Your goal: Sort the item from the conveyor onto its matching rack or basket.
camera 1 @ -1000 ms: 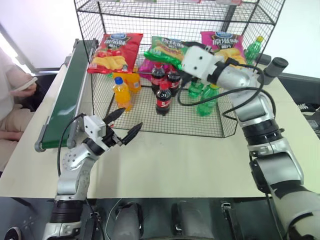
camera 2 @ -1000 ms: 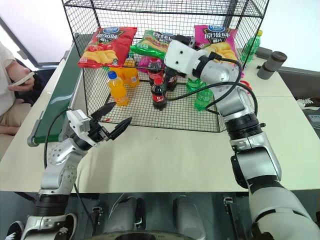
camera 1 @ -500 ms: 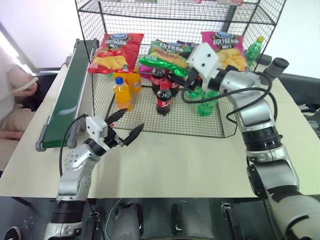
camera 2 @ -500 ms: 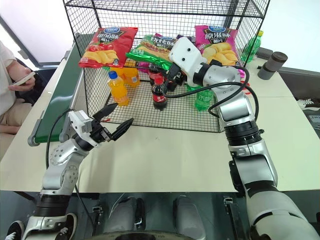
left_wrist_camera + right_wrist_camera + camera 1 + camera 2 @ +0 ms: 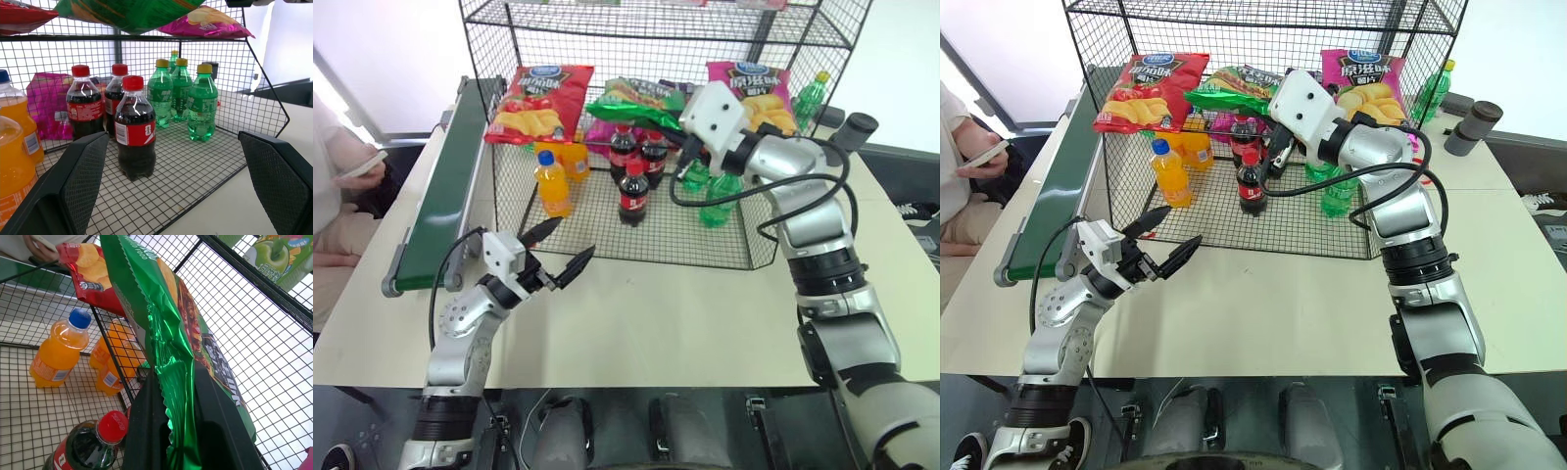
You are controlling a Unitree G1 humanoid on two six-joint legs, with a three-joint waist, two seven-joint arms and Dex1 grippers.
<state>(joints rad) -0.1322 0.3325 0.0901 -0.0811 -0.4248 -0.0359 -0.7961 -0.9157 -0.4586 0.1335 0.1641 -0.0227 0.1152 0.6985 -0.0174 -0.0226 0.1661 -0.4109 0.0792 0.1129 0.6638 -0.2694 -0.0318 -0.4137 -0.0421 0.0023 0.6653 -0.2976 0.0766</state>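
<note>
The right hand (image 5: 171,431) pinches the crinkled end of the large shiny green chip bag (image 5: 636,103) between its two black fingers — closed on it, inside the tall black wire-mesh rack (image 5: 509,20). The bag lies on the rack's middle tier, between a red chip bag (image 5: 536,103) and a pink chip bag (image 5: 756,88), above cola bottles (image 5: 633,191). The left hand (image 5: 558,250) hovers wide open over the pale tabletop (image 5: 656,313) in front of the rack — the long dark green conveyor (image 5: 445,181) runs along the rack's left side.
</note>
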